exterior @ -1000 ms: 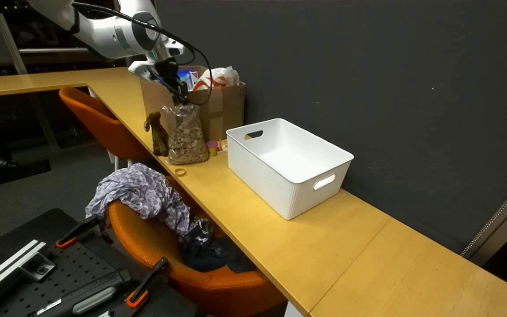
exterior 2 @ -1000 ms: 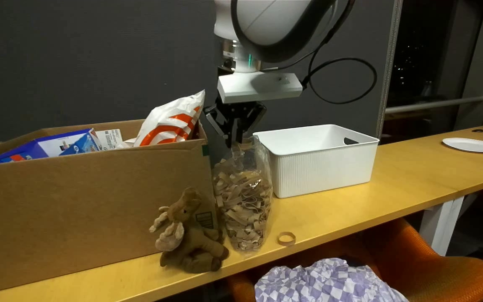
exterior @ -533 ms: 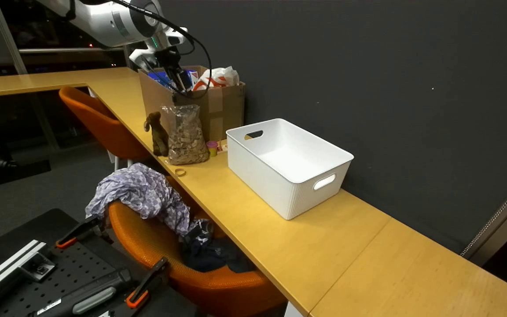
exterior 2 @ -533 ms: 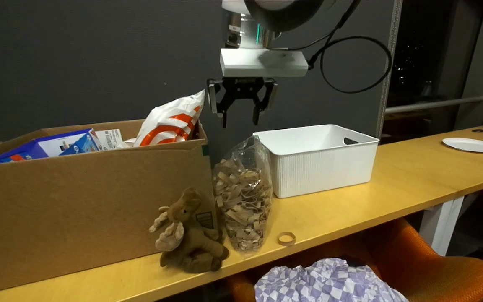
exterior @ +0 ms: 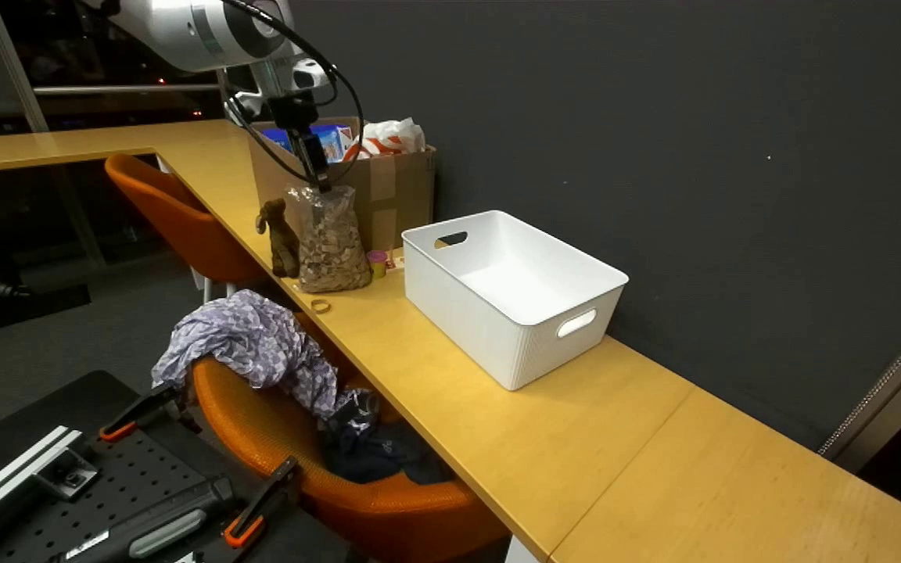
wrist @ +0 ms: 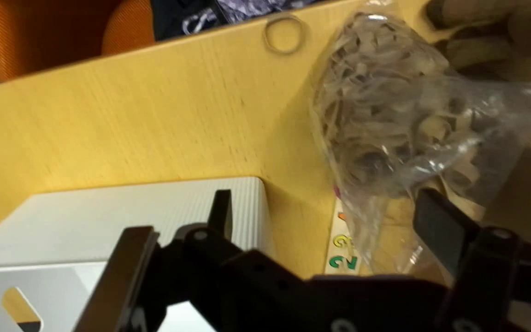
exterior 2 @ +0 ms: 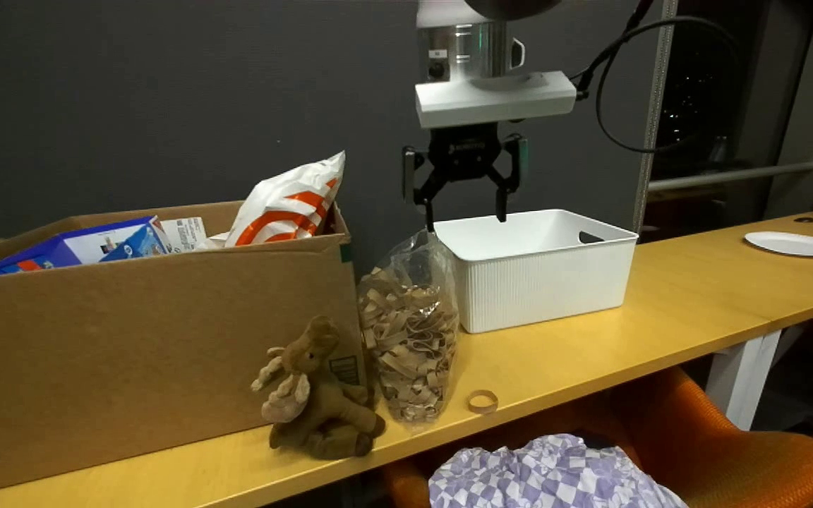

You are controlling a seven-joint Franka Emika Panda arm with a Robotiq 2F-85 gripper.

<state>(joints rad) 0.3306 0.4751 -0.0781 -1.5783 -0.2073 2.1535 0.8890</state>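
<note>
Spread wide and gripping nothing, the hand [exterior 2: 465, 214] hangs just above the top of the bag [exterior 2: 412, 346], a clear one packed with brown bands and standing on the tabletop [exterior 2: 696, 303] with its long axis upright. What counts most is the sideways offset: in an exterior view the bag lies at seven o'clock from the hand, so only one finger [wrist: 445, 226] comes near its crumpled top, while the opposite one lines up with the corner of the bin [exterior 2: 540, 289] in the wrist view. From the wrist the bag sits at one o'clock, its loose plastic trailing toward three; whether that nearer finger touches the film cannot be told. Around the bag, in an exterior view, the carton [exterior 2: 166, 339] stands at nine o'clock, a plush toy [exterior 2: 325, 416] at eight, a lone band [exterior 2: 473, 406] at four and the bin at two. Pale yellow wood makes up the tabletop, backed by a dark grey panel [exterior 2: 131, 92], with a plate [exterior 2: 798, 244] farther along between two and three. Below the front edge, toward half past four, a checked cloth [exterior 2: 555, 473] drapes an orange chair [exterior 2: 745, 444].
</note>
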